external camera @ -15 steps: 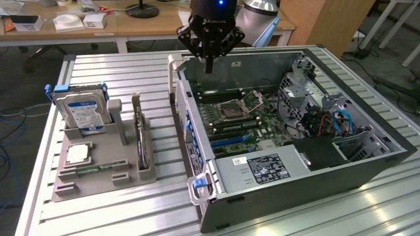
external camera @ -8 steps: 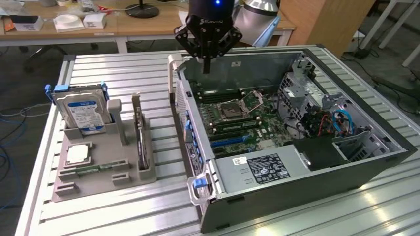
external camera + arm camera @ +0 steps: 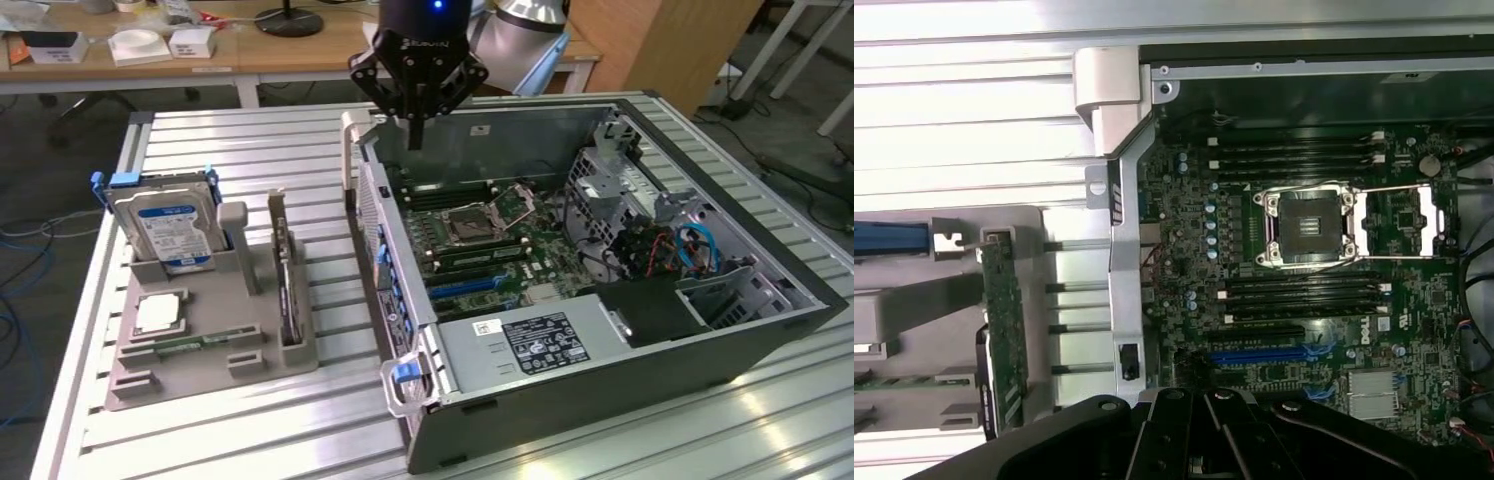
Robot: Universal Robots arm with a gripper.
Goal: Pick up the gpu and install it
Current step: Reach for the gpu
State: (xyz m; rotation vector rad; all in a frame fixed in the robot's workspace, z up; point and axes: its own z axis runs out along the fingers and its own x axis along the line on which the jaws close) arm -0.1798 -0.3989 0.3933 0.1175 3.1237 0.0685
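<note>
Your pincer (image 3: 415, 138) hangs shut and empty over the back edge of the open computer case (image 3: 747, 330), well apart from the gpu (image 3: 286, 280). The gpu stands on its long edge in a slot of the grey holder (image 3: 200, 375), between the hard drive (image 3: 166, 228) and the case wall. In the wrist view it shows as a thin green strip (image 3: 1004, 330).

My guess at the risks:
- Shut fingers coming down on that thin edge would knock or chip the card rather than take it.
- An off-centre grip could let it tilt and jam in the holder slot.
- The case wall sits just beside the holder, so the card's metal end could snag on it.

On the bench (image 3: 240, 140) you have:
- one gpu
- one hard drive
- one processor chip (image 3: 160, 311)
- one holder
- one case
</note>
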